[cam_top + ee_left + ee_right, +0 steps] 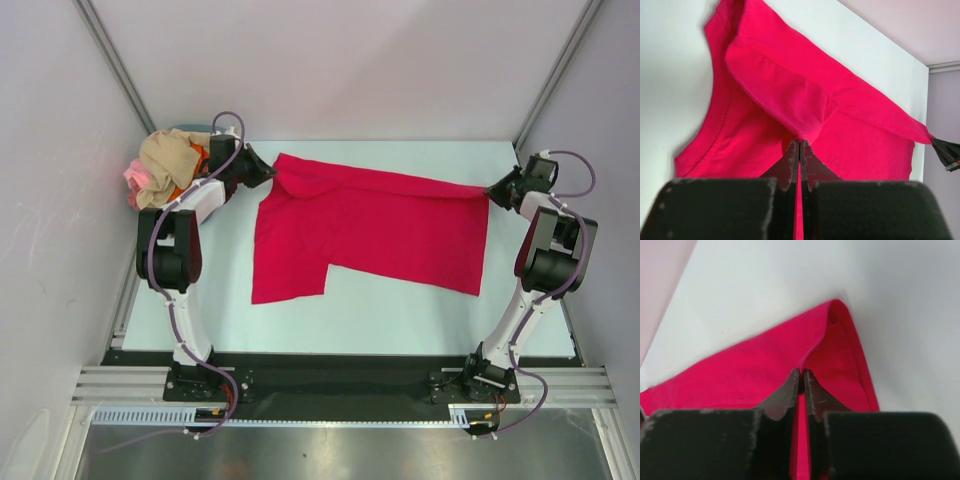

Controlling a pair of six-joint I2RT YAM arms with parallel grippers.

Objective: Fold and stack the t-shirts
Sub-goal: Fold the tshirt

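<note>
Pale tabletop [400, 310], red t-shirt [370, 230] stretched flat between the two grippers. Left gripper [799, 143] and right gripper [801, 372] are both clamped tight on its far-edge corners. Looks mid-fold to me; next the right gripper would need to open and let go of its corner.

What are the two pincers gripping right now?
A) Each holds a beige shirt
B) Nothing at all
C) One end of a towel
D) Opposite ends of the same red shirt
D: the left pincer and the right pincer are each clamped on the far edge of the red shirt, one at each end, while the pile of other shirts lies untouched at the far left.
</note>
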